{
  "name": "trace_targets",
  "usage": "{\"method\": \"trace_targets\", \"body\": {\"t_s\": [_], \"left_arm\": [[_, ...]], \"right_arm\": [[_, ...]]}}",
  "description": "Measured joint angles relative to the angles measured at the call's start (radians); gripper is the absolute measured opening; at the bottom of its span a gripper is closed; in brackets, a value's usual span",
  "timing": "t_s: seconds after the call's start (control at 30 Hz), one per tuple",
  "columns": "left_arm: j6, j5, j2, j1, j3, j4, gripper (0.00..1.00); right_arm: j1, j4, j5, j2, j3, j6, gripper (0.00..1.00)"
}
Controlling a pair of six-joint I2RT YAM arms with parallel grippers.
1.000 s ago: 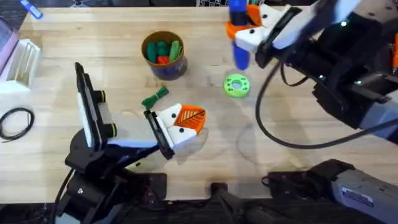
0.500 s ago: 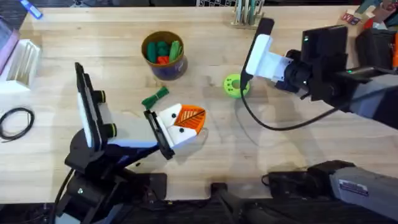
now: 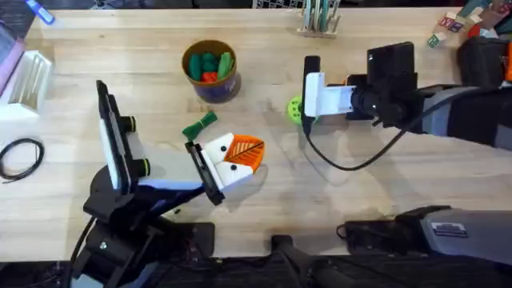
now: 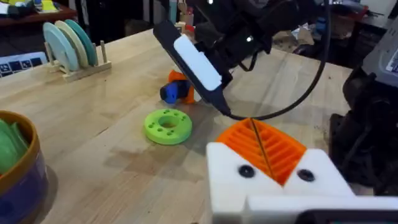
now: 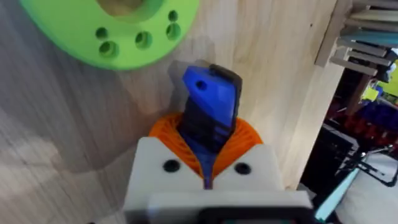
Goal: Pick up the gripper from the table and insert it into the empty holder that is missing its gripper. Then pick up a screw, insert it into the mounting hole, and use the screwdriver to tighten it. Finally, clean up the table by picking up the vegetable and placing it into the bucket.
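The right gripper (image 5: pixel 208 163), its jaws clamped on the blue screwdriver (image 5: pixel 210 109) just beside the green disc (image 3: pixel 298 109), could knock that disc across the counter (image 3: pixel 384 200), while the left gripper (image 3: pixel 232 160), jaws closed and empty, rests near the toy vegetable (image 3: pixel 199 125).

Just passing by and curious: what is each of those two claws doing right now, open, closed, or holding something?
Left gripper: closed, orange pads together, nothing between them.
Right gripper: closed on the blue screwdriver, beside the green disc.

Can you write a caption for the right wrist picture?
Right claw holds the blue screwdriver beside the green disc.
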Motion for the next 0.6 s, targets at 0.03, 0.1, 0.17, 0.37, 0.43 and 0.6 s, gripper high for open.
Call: {"method": "trace_targets", "body": {"t_s": [0.03, 0.1, 0.17, 0.37, 0.43, 0.6], "left_arm": [[0.000, 0.000, 0.000, 0.000, 0.000, 0.000, 0.004], [0.000, 0.000, 0.000, 0.000, 0.000, 0.000, 0.004], [0.000, 0.000, 0.000, 0.000, 0.000, 0.000, 0.004], [0.000, 0.000, 0.000, 0.000, 0.000, 0.000, 0.004], [0.001, 0.000, 0.000, 0.000, 0.000, 0.000, 0.054], [0.004, 0.000, 0.000, 0.000, 0.000, 0.000, 0.256]], "right_arm": [[0.004, -0.005, 0.001, 0.000, 0.001, -0.007, 0.025], [0.011, -0.018, 0.005, -0.003, 0.008, -0.010, 0.249], [0.020, -0.030, 0.005, -0.007, 0.019, -0.015, 0.539], [0.031, -0.063, 0.017, -0.021, 0.047, 0.113, 0.990], [0.031, -0.065, 0.021, -0.025, 0.047, 0.162, 0.990], [0.032, -0.092, 0.013, -0.063, 0.047, 0.301, 0.991]]}}
